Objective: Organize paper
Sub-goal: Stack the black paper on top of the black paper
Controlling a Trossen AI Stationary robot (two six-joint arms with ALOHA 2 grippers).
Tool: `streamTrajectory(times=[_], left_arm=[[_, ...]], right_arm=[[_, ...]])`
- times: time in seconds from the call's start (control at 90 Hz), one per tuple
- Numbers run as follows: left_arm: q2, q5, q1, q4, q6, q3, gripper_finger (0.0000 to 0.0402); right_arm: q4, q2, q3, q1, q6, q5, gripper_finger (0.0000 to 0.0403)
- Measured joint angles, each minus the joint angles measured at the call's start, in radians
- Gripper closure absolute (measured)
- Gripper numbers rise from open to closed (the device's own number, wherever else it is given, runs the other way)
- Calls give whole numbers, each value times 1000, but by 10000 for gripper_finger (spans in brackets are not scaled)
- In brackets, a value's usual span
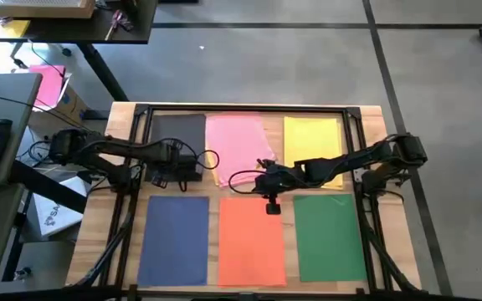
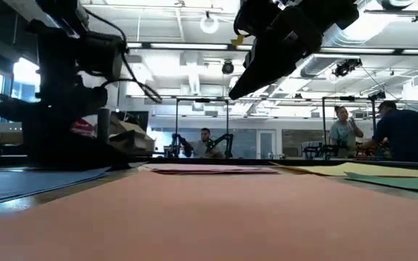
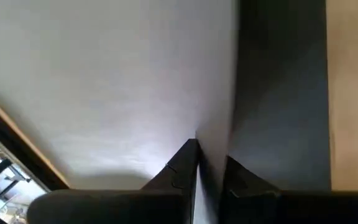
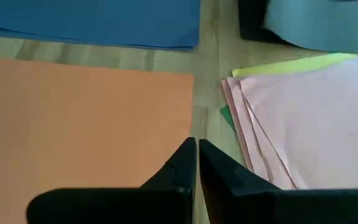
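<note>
Six colours of paper lie on the wooden table: dark grey [image 1: 181,134], pink [image 1: 237,142] and yellow [image 1: 312,134] at the back, blue [image 1: 174,238], orange [image 1: 252,238] and green [image 1: 329,234] at the front. The pink pile [image 4: 303,118] is fanned, with a green corner [image 4: 225,115] and a yellow-green edge [image 4: 291,65] showing from under it. My left gripper [image 1: 192,170] sits low at the near end of the dark grey paper, shut on a sheet. My right gripper [image 4: 196,152] hangs shut and empty above the gap between orange and pink [image 1: 272,205]. My left gripper has a dark grey sheet [image 3: 207,155] pinched between its two fingers, the sheet running edge-on into the gap. Part of that sheet [image 4: 316,25] curves up off the table beside the gripper. Which edge it holds, and whether one layer or more, cannot be told.
A black metal frame [image 1: 241,109] runs along the table's back and down both sides. Cables loop between the arms over the pink pile [image 1: 224,167]. People [image 2: 347,134] work at benches far behind the table.
</note>
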Motion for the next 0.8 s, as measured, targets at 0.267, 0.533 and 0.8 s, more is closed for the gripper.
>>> streamTrajectory(times=[0.267,0.533,0.8], left_arm=[[0,50,-2,10,-59,-60,355],[0,43,-2,15,-90,-60,371],[0,71,-2,46,-111,-60,394]], right_arm=[[0,0,0,0,-11,0,403],[1,0,0,0,-15,0,402],[1,0,0,0,-15,0,402]])
